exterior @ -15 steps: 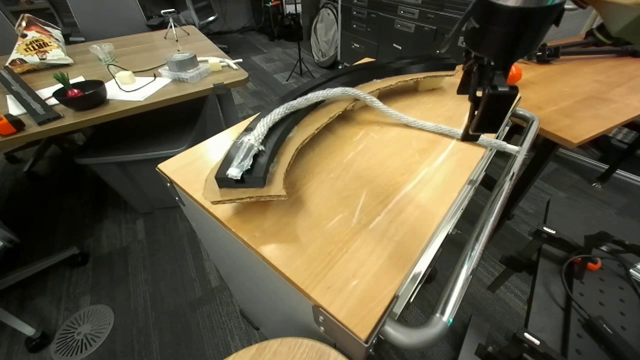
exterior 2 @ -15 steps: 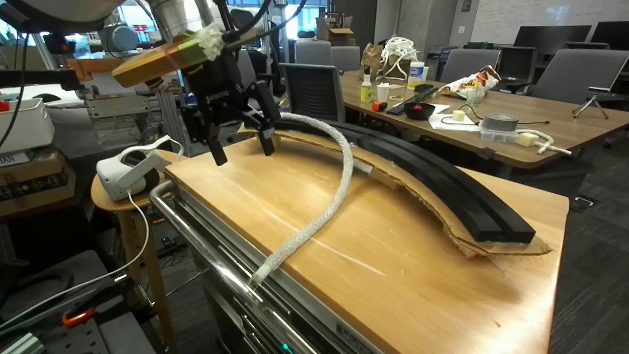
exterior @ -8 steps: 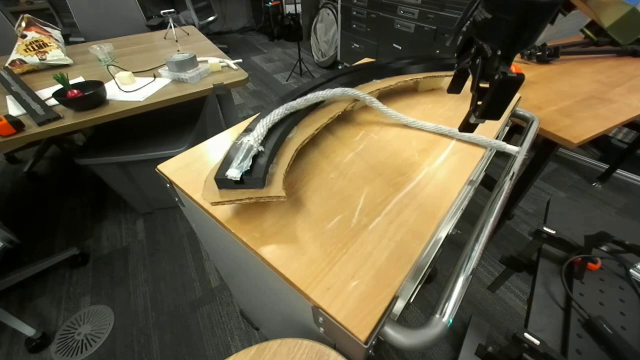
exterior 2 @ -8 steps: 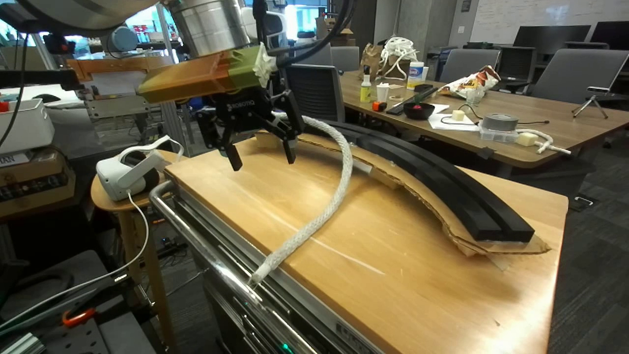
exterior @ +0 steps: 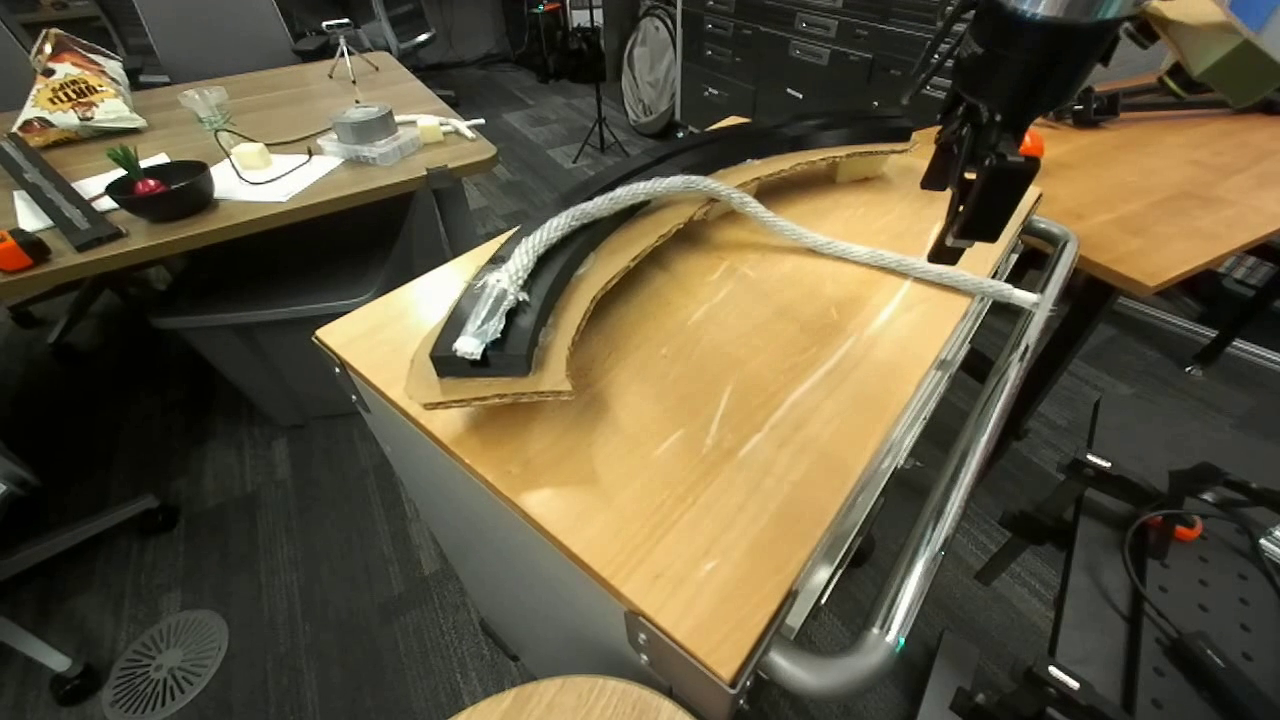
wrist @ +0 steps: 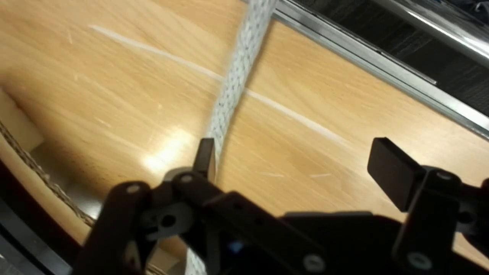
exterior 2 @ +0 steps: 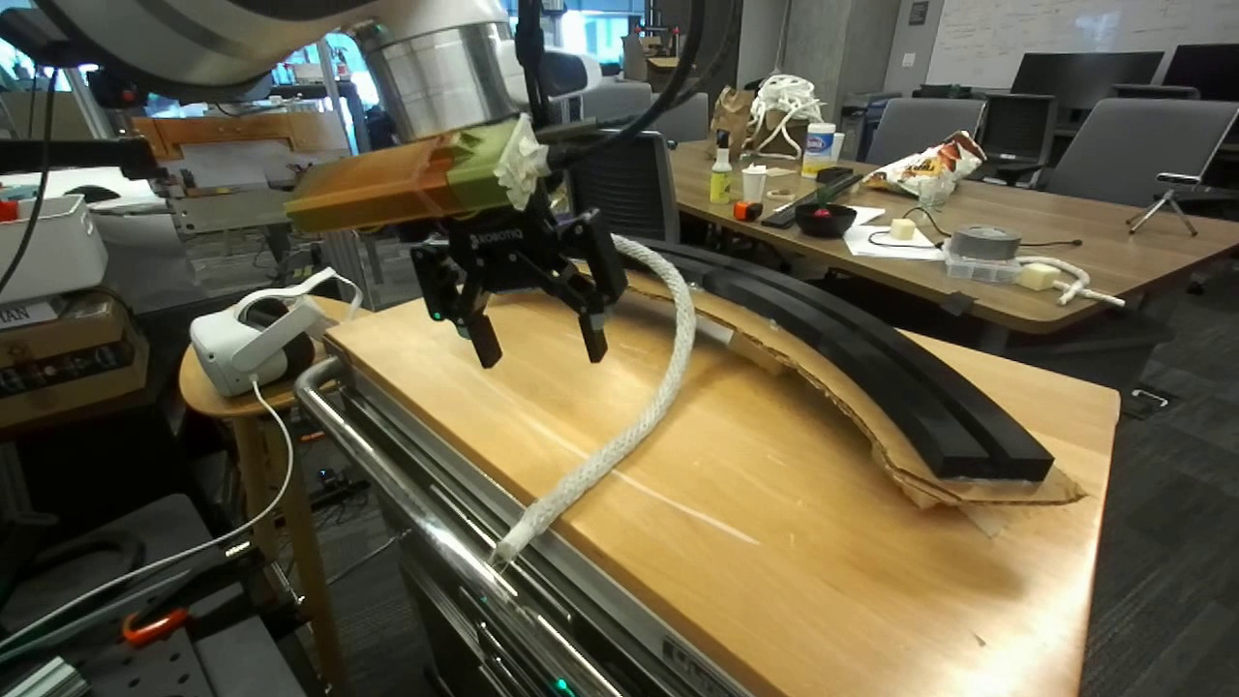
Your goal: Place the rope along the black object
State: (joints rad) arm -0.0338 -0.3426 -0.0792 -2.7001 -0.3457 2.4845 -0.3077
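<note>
The pincer (exterior 2: 542, 353), wide and holding nothing, dips nearer the rope (exterior 2: 680, 334) in an exterior view; the rope has not shifted, suggesting an approach before grasping. In an exterior view, the rope lies along the black object (exterior: 760, 142) from its wrapped end, then veers across the table (exterior: 690, 480), free end pointing to the metal rail (exterior: 957, 480). In the wrist view, the rope's long axis slants past one fingertip (wrist: 204, 156), contact unclear.
</note>
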